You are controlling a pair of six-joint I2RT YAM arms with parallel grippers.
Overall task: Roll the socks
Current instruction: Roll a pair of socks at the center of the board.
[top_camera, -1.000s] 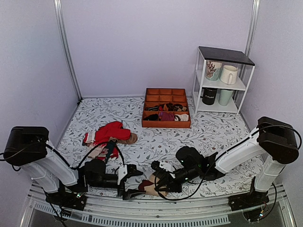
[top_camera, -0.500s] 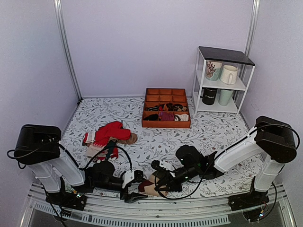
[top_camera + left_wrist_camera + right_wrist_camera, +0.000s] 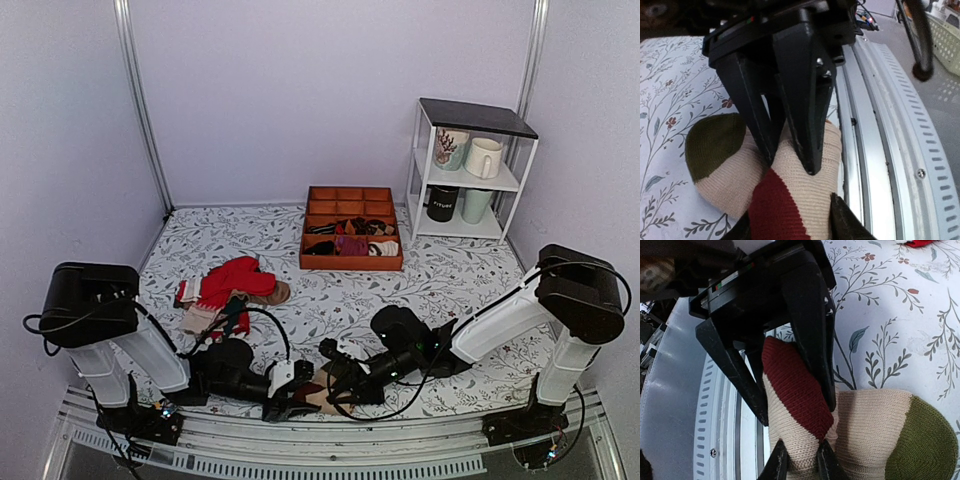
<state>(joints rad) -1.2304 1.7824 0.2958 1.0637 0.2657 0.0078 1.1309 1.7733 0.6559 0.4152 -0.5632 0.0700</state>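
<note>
The right gripper (image 3: pixel 789 162) pinches the socks (image 3: pixel 715 150) tight. Facing it, the left gripper (image 3: pixel 795 407) is closing on the red end between its fingers.

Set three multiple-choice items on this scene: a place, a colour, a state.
1. Where do the socks lie?
A) in the orange tray
B) at the table's near edge
C) on the white shelf

2. What colour is the socks' toe?
A) blue
B) yellow
C) olive-green

3. How is the right gripper?
A) shut on the socks
B) wide open over bare table
C) out of view

Answers:
1 B, the top view shows them by the front rail.
2 C, both wrist views show that toe.
3 A, its fingers pinch the beige part.
</note>
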